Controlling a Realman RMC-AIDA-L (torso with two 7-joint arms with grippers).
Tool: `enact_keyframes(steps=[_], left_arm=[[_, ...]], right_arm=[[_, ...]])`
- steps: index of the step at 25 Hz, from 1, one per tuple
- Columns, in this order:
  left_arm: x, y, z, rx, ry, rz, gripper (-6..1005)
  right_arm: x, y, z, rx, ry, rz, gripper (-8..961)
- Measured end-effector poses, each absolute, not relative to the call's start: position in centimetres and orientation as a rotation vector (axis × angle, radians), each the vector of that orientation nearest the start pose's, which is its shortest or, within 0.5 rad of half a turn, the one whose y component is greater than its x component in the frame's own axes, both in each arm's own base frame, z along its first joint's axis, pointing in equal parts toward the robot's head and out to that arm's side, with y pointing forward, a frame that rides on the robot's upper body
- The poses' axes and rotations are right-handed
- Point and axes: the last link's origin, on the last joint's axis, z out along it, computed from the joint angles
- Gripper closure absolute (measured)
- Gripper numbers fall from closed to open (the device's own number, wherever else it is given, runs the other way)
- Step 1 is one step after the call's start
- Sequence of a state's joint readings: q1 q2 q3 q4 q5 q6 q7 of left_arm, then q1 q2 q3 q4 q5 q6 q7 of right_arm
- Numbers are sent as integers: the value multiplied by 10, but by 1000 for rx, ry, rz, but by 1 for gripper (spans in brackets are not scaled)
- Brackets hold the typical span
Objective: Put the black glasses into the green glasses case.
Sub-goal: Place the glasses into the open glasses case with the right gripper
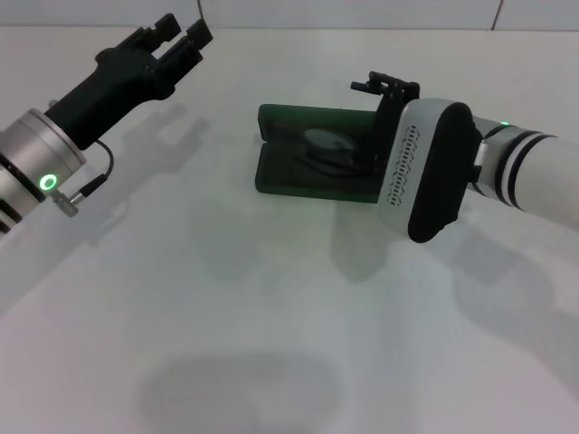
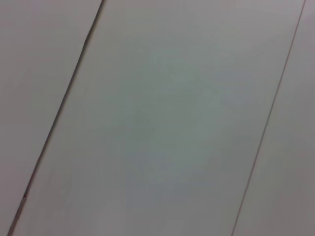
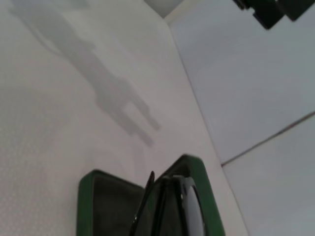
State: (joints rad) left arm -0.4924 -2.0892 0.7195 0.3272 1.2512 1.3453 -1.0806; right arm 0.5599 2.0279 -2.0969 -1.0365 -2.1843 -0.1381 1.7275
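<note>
The green glasses case [image 1: 298,179] lies open in the middle of the table. The black glasses [image 1: 327,145] rest inside it. My right gripper [image 1: 386,95] hangs over the right end of the case, close to the glasses; its fingertips show beyond the wrist housing. In the right wrist view the open case [image 3: 84,196] shows its dark lining, with the glasses [image 3: 189,209] folded in the half nearer the wall. My left gripper [image 1: 181,34] is raised at the far left, well away from the case, with its fingers apart and nothing between them.
The white table [image 1: 271,344] carries only the case. A tiled wall [image 1: 362,14] runs along the far edge. The left wrist view shows just pale tiles [image 2: 162,123].
</note>
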Motion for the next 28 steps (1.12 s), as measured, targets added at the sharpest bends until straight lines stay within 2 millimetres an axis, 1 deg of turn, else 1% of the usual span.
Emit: enact_keyframes(steps=[3,8,13,16,18,20,22,24,28], left_arm=[[-273,354,6,-2008,-749,-1190,392],[-269,357,4,-2017,-749,-1201,391],[-268,357,4,-2019,-748,-1203,390],[-268,357,3,-2019,-751,-1203,390],[-268,357,2,-2020,-754,-1202,390],[-268,356,1,-2020,-754,-1201,390],[-268,356,1,-2020,-753,-1200,389],[-268,356,1,-2022,-753,-1199,389],[-269,356,1,-2024,-752,-1197,389]], right_arm=[[150,387,-103,-2303,-502,-96,250],[148,390,-105,-2334,-477,-96,249],[138,393,-99,-2430,-404,-69,247],[133,396,-94,-2450,-373,-51,247],[121,400,-88,-2463,-352,-20,246],[113,402,-88,-2491,-344,-13,246],[105,405,-89,-2552,-305,-27,246],[101,409,-90,-2598,-260,-79,246],[98,418,-90,-2601,-208,-210,246]])
